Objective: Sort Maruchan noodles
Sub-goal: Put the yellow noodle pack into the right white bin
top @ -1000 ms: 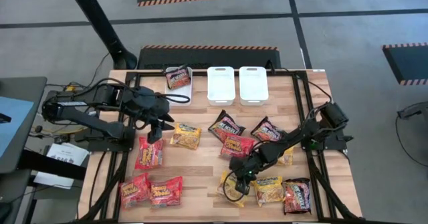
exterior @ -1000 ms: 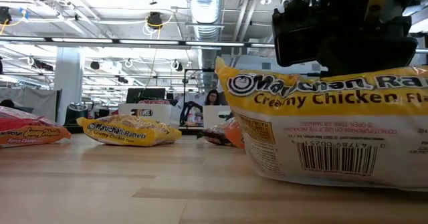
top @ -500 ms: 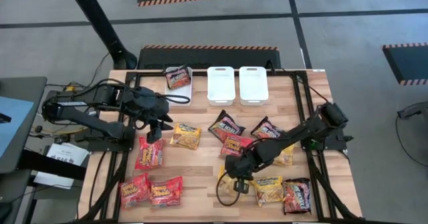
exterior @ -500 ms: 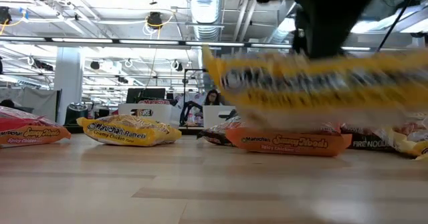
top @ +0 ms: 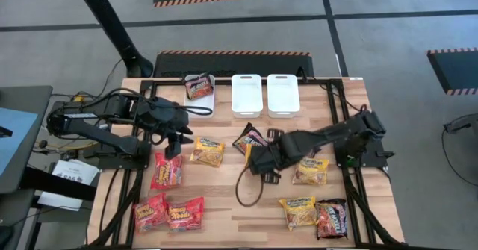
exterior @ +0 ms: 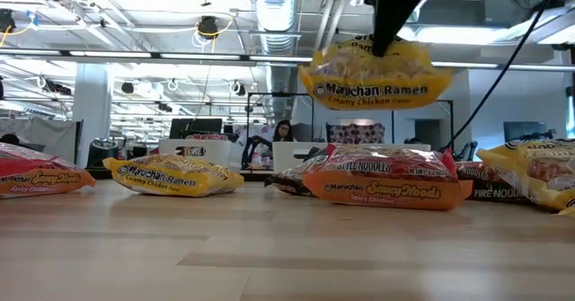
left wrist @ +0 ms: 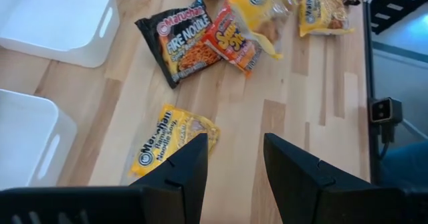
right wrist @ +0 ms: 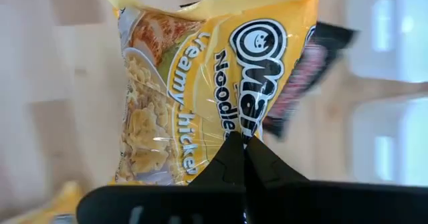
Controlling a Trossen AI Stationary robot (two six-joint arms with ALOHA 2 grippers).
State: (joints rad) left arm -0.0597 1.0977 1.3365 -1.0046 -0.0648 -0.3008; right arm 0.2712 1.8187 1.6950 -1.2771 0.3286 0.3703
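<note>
Wooden table [top: 224,198] from above: your right gripper [top: 258,160] sits mid-table, clenched on a yellow Creamy Chicken packet [top: 251,156], near three white bins [top: 246,95] at the far edge. Your left gripper [top: 173,142] waits beside another yellow packet [top: 207,151].

At table height, the held packet [exterior: 375,75] hangs clear above an orange Saucy Noodles packet [exterior: 386,190].

Your left wrist view shows fingers [left wrist: 180,177] parted, holding nothing.

Your right wrist view shows fingers [right wrist: 231,164] pinched on the packet's edge.

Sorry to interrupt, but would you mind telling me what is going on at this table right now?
The right gripper has its fingers shut on a yellow Creamy Chicken packet, held above the table. The left gripper hovers open over another yellow packet. One packet sits in the leftmost bin; the rest lie scattered on the wood.
</note>
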